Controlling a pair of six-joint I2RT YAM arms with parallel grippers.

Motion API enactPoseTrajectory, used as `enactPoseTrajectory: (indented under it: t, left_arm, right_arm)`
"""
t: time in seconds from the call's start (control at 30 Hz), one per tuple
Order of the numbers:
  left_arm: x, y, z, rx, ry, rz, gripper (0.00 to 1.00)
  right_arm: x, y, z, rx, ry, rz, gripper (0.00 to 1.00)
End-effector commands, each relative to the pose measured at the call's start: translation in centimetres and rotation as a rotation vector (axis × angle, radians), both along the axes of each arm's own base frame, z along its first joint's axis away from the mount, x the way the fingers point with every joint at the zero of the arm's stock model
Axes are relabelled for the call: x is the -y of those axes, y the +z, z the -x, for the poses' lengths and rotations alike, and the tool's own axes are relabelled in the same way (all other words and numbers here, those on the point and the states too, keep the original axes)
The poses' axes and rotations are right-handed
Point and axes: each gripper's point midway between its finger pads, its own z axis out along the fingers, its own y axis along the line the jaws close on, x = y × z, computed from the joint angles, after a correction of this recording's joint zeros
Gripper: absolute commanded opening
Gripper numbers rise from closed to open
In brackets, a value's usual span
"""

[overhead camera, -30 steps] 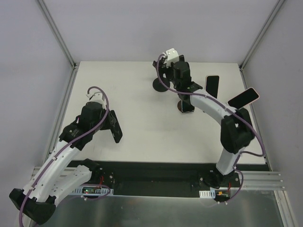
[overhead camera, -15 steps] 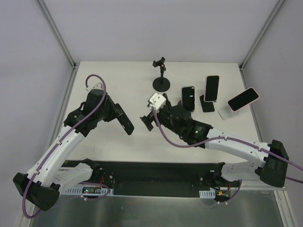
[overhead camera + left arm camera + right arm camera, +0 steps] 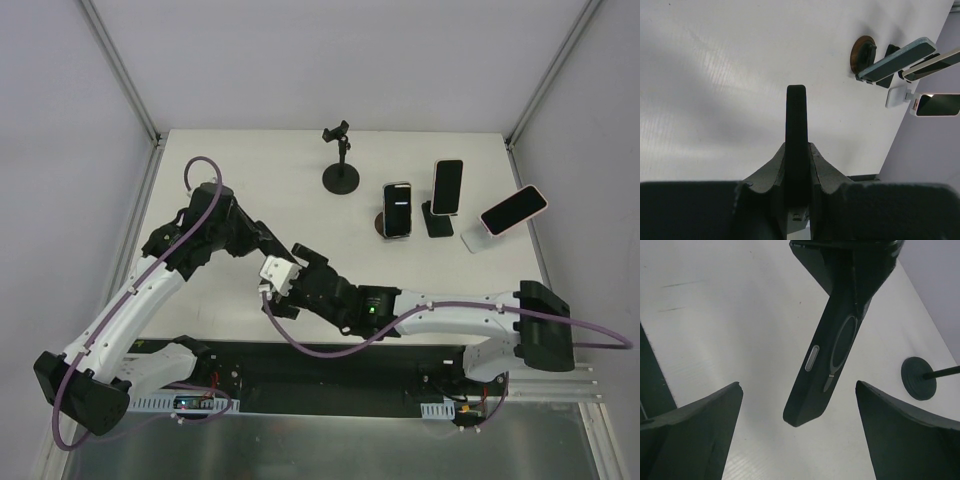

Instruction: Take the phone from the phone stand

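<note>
phone [image 3: 832,340] inside right pincer [image 3: 799,386] gap, room beside

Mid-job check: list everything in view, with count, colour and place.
Black phone with a ring on its back: 1, black, in the left pincer.
Black clamp stand on a round base: 1, black, empty, far middle.
Light-rimmed dark phone on a brown round stand: 1, right of the clamp stand.
Black phone on a black stand: 1, further right.
Pink-rimmed phone on a white stand: 1, rightmost.
White table: 1.
Left pincer: shut on the ringed phone.
Right pincer: open, straddling it, no contact.
</note>
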Motion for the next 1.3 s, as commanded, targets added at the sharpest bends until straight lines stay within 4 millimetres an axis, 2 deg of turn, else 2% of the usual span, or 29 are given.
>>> enactPoseTrajectory:
  t: [0.0,0.1,0.2,0.23,0.27,0.3,0.33,0.4,0.43,0.47,0.53,0.57,0.7,0.73,0.77,0.8,0.83,0.87,0.9,0.93,0.97,1.0,1.07,1.13,1.17,1.2,1.27]
  left_arm:
    - [1.5,3.5,-0.2,0.051,-0.007,0.116,0.00]
    - [1.5,3.3,0.0,0.043,0.000,0.126,0.00]
    - [1.4,2.9,0.2,0.032,0.006,0.133,0.00]
    - [1.4,2.8,0.3,0.029,0.010,0.134,0.00]
    - [1.3,2.8,0.4,0.031,0.012,0.135,0.02]
    - [1.2,2.7,0.5,0.030,0.015,0.136,0.07]
    - [1.1,2.7,0.5,0.033,0.018,0.133,0.20]
    - [0.7,2.9,0.4,0.055,0.028,0.124,0.33]
    - [0.6,3.1,0.4,0.070,0.028,0.116,0.41]
    - [0.3,3.2,0.3,0.084,0.036,0.105,0.55]
    - [0.0,4.2,0.2,0.136,0.028,0.095,0.67]
    - [-0.2,4.4,0.2,0.156,0.028,0.090,0.78]
    - [-1.5,5.9,0.4,0.298,0.046,0.085,0.99]
    - [-1.4,7.2,0.0,0.375,0.042,0.104,0.99]
    - [-1.7,8.2,0.4,0.440,0.037,0.126,0.99]
    - [-1.4,7.4,0.5,0.460,0.021,0.138,0.99]
    - [-1.2,7.8,0.6,0.507,0.002,0.155,0.99]
    - [-0.9,9.5,0.4,0.593,-0.004,0.202,0.99]
    - [-0.9,8.6,0.5,0.608,-0.004,0.212,0.99]
    - [-0.2,8.7,1.0,0.617,-0.041,0.249,0.99]
    - [0.3,9.5,1.0,0.661,-0.066,0.286,0.99]
    - [0.8,9.0,1.0,0.665,-0.090,0.301,0.99]
    - [2.6,9.1,1.6,0.679,-0.191,0.353,0.99]
    - [3.8,9.9,1.7,0.733,-0.254,0.414,0.99]
    - [4.7,9.5,1.9,0.724,-0.304,0.441,0.99]
    - [5.1,10.4,2.1,0.780,-0.334,0.479,0.99]
    - [5.9,10.6,2.3,0.785,-0.374,0.519,0.99]
  right_arm:
    - [-0.6,1.6,-2.4,0.115,-0.138,0.016,0.99]
    - [-0.7,1.6,-3.8,0.161,-0.220,0.036,0.93]
    - [-0.7,1.8,-4.7,0.199,-0.285,0.043,0.80]
    - [-0.8,1.8,-4.9,0.206,-0.293,0.040,0.68]
    - [-1.0,2.0,-4.9,0.206,-0.294,0.036,0.61]
    - [-1.0,2.0,-4.9,0.205,-0.289,0.034,0.54]
    - [-1.0,2.1,-4.8,0.192,-0.293,0.019,0.37]
    - [-0.9,2.3,-4.6,0.173,-0.293,-0.004,0.19]
    - [-0.8,2.5,-4.6,0.167,-0.297,-0.009,0.05]
    - [-0.6,2.9,-4.5,0.150,-0.311,-0.036,0.01]
    - [-0.1,3.0,-4.5,0.127,-0.324,-0.047,0.01]
    - [0.1,3.5,-4.5,0.090,-0.337,-0.091,0.01]
    - [1.9,3.9,-4.8,-0.068,-0.386,-0.199,0.01]
    - [2.3,3.9,-4.9,-0.105,-0.392,-0.225,0.01]
    - [3.1,5.0,-5.2,-0.148,-0.391,-0.285,0.01]
    - [3.4,5.1,-5.2,-0.221,-0.408,-0.354,0.01]
    - [3.9,4.9,-5.1,-0.264,-0.410,-0.385,0.01]
    - [4.6,6.1,-5.3,-0.320,-0.396,-0.458,0.01]
    - [4.8,6.7,-5.3,-0.391,-0.407,-0.544,0.01]
    - [5.1,7.1,-5.2,-0.431,-0.404,-0.592,0.01]
    - [6.0,7.4,-5.3,-0.470,-0.389,-0.637,0.01]
    - [6.1,8.3,-5.4,-0.493,-0.372,-0.698,0.01]
    - [7.0,8.7,-5.1,-0.578,-0.353,-0.792,0.01]
    - [7.2,10.0,-4.9,-0.647,-0.318,-0.908,0.01]
    - [7.6,10.9,-4.8,-0.673,-0.295,-0.955,0.01]
    - [7.7,10.8,-4.7,-0.692,-0.278,-0.992,0.01]
    - [8.1,11.6,-4.6,-0.743,-0.245,-1.067,0.01]
